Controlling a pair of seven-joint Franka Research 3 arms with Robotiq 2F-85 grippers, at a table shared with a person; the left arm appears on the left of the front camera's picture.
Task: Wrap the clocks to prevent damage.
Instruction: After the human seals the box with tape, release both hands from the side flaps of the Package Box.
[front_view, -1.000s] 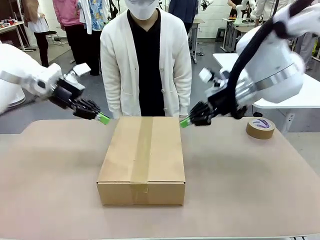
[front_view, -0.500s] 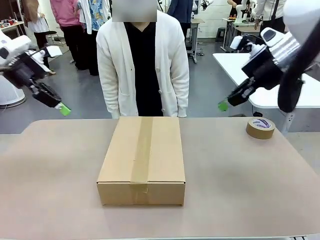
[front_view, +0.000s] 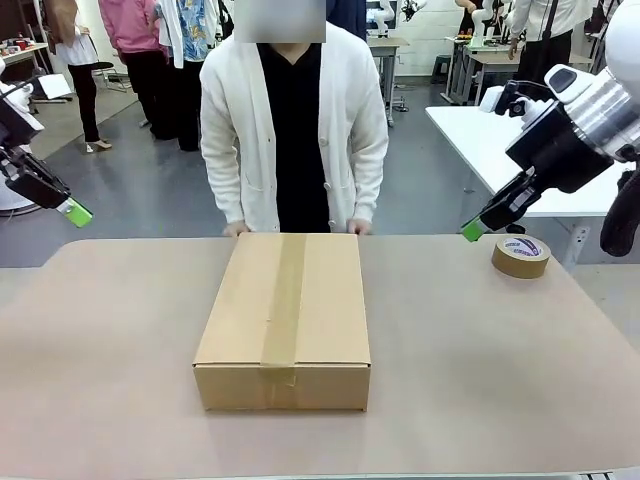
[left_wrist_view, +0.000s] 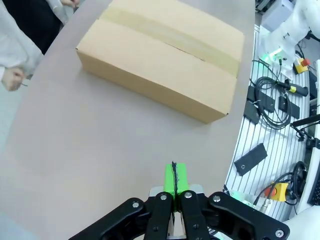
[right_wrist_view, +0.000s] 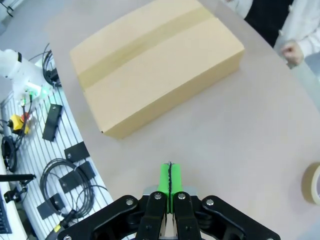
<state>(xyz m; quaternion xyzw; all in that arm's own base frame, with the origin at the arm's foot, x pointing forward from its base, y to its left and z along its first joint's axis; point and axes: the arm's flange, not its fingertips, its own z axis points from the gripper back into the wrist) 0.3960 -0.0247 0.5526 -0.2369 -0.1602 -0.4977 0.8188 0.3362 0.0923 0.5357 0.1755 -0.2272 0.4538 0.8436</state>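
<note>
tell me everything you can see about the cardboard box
The cardboard box is plain brown, rectangular and low, closed, with a strip of brown tape running lengthwise down its top seam and over the near face. It lies flat mid-table, long side pointing toward the person, whose hands sit at its far edge. Neither gripper touches it.

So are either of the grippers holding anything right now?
No. The left gripper and right gripper are both shut on nothing, raised clear of the taped cardboard box.
</note>
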